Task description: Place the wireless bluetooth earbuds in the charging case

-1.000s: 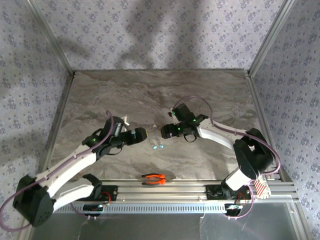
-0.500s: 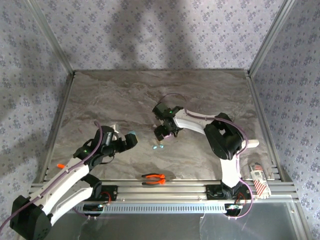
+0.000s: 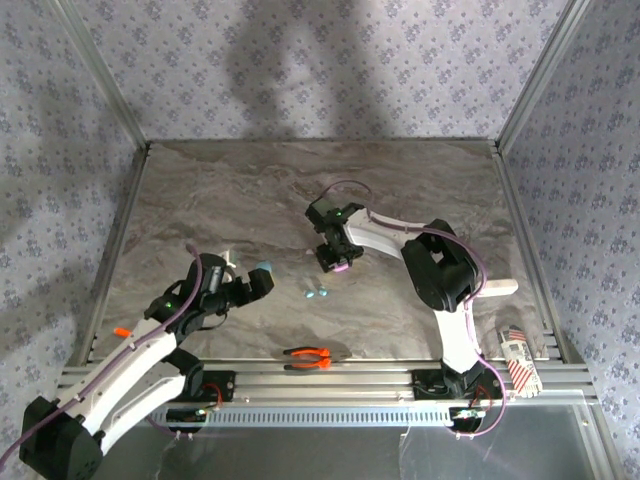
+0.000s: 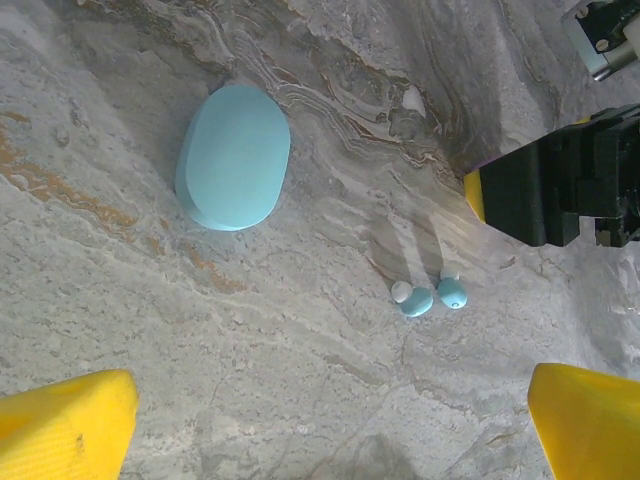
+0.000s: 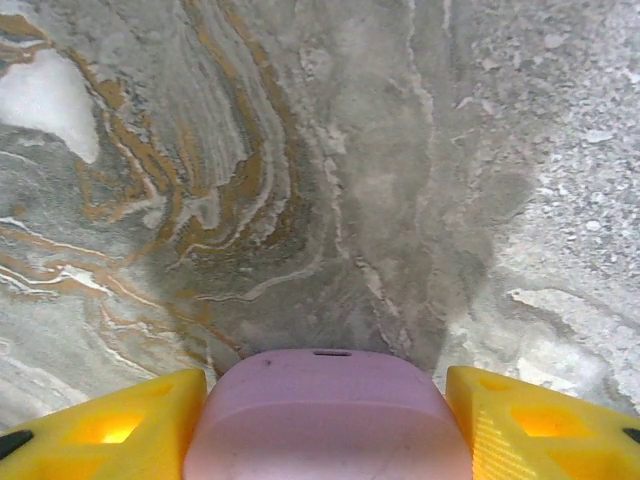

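A teal oval charging case (image 4: 233, 157) lies on the marble table, with two tiny teal earbuds (image 4: 416, 301) (image 4: 452, 292) side by side to its right. My left gripper (image 4: 325, 430) hangs open above bare table, short of them. From above, the teal case (image 3: 264, 267) sits just past the left gripper (image 3: 256, 284), and the earbuds (image 3: 317, 293) lie between the two arms. My right gripper (image 5: 325, 425) has its yellow fingers (image 5: 110, 425) pressed on both sides of a pinkish-purple case (image 5: 325, 400). That right gripper (image 3: 338, 258) points down at mid-table. The pinkish-purple earbuds are out of view.
Orange-handled pliers (image 3: 308, 356) lie by the near rail. A striped packet (image 3: 518, 357) and a white block (image 3: 500, 288) sit at the near right. Patterned walls and metal posts enclose the table (image 3: 250, 190).
The left arm drew back toward the near left and has held still since. The right arm swung in over mid-table, came down, and its jaws narrowed onto the purple case.
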You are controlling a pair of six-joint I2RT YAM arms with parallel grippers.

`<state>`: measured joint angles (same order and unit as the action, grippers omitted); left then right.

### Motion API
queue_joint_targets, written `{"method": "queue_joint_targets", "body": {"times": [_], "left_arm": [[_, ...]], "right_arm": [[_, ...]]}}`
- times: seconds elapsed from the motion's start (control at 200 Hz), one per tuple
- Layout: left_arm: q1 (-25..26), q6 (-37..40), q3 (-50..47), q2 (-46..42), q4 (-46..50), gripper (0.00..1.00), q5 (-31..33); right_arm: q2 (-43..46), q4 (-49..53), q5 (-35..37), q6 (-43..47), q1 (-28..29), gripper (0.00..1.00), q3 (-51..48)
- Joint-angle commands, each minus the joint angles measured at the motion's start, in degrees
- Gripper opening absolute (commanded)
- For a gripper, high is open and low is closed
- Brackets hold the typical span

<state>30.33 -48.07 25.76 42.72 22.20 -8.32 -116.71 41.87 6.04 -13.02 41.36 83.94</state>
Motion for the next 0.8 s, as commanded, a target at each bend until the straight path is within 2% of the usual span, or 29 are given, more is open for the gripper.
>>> {"method": "queue_joint_targets", "body": {"times": [0.0,0.12,0.465,0.68,0.795], "left_arm": [[-0.4,0.1,-0.1,-0.9,0.6,1.0,-1.0],[-0.4,-0.1,0.0,-1.0,0.6,1.0,-1.2],[-0.4,0.0,0.9,0.4,0.2,1.0,-2.2],[-0.4,0.1,2.3,2.7,-0.9,1.0,-2.5],[-0.4,0.6,3.7,4.8,-0.8,1.0,-2.5]], "right_arm": [[-0.7,3.2,-0.1,-1.2,-1.3,0.58,1.4],[0.7,3.8,0.3,-1.8,-4.9,0.56,1.4],[1.1,2.8,-0.4,0.1,-20.3,0.55,2.7],[-2.0,1.8,0.1,0.4,-23.2,0.56,3.5],[-3.0,1.9,-0.7,0.4,-23.4,0.59,3.8]]}}
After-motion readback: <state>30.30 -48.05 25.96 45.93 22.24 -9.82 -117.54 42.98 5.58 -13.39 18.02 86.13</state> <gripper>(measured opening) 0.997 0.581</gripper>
